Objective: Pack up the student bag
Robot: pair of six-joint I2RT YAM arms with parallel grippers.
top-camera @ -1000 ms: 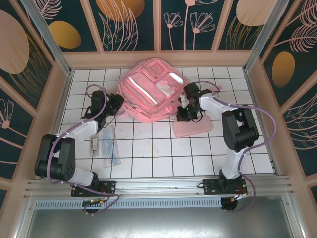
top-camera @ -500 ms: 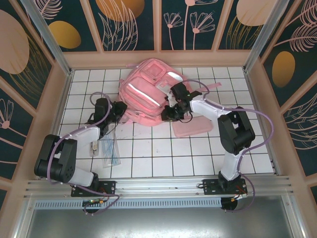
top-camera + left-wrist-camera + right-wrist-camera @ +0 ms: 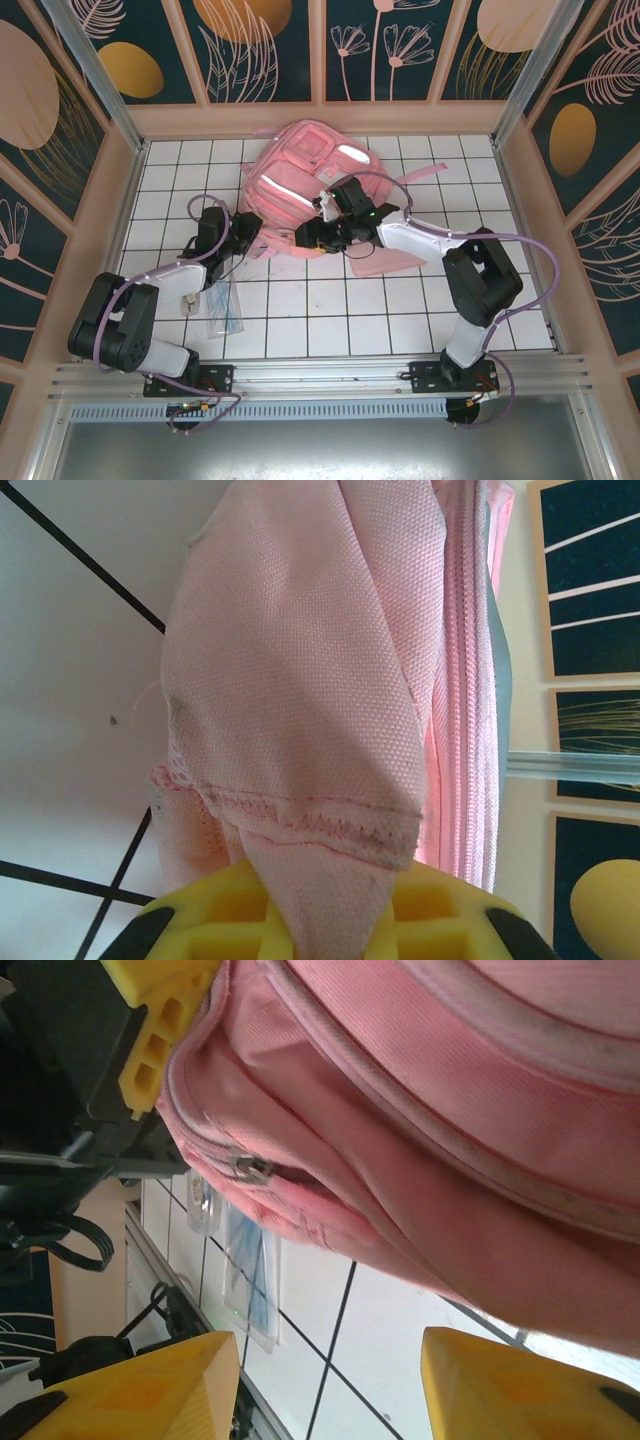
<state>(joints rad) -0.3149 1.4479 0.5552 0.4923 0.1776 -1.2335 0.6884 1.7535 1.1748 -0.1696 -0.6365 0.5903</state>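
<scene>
Tiled table [image 3: 330, 300], right gripper [image 3: 312, 238] opened, shifted left along student bag [image 3: 290, 185]

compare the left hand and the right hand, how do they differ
The left hand is shut on a fold of the student bag; the right hand is open, holding nothing. The left hand is at the bag's left side; the right hand is at its near edge, by a zipper pull. Both have yellow fingers.

Lab test booth: white gridded table [image 3: 330, 300], metal frame posts [image 3: 92, 75], base rail [image 3: 320, 372], leaf-print wall panels [image 3: 265, 60] all round.
</scene>
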